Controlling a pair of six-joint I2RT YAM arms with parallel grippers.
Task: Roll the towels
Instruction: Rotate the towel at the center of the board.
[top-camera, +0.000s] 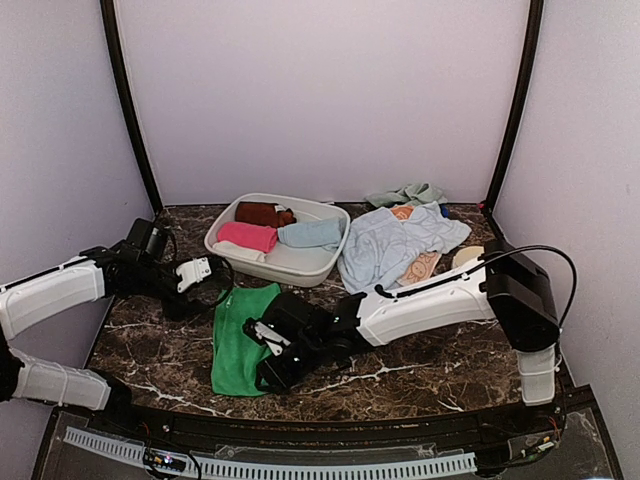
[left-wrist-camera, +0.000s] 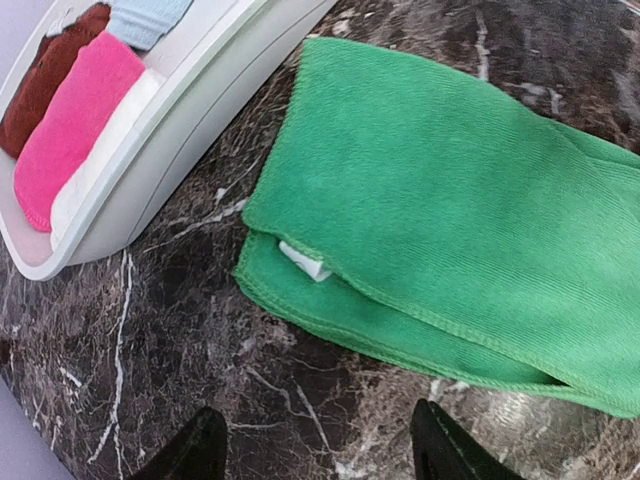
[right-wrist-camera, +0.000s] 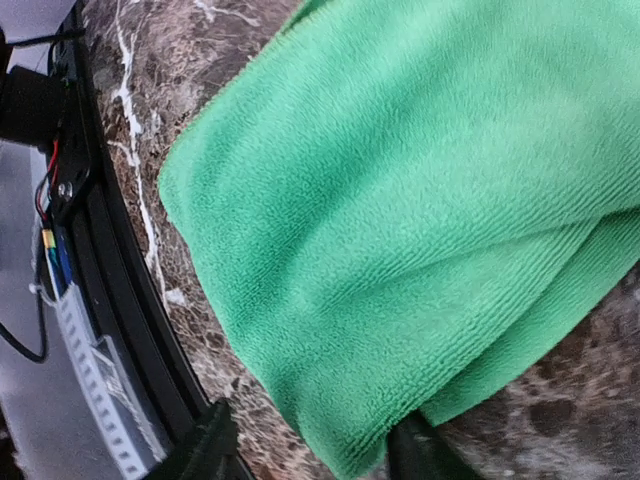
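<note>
A bright green towel lies folded flat on the marble table, left of centre. My right gripper is at its near right edge. In the right wrist view the jaws are wide apart and the towel's near corner lies between the fingertips; right gripper is open. My left gripper hovers at the towel's far left. In the left wrist view it is open over bare marble, just short of the towel's hem, where a white label sticks out.
A white basin behind the towel holds rolled brown, pink and pale blue towels. A loose pale blue towel, a peach printed one and a tan disc lie at back right. The table's front edge is close.
</note>
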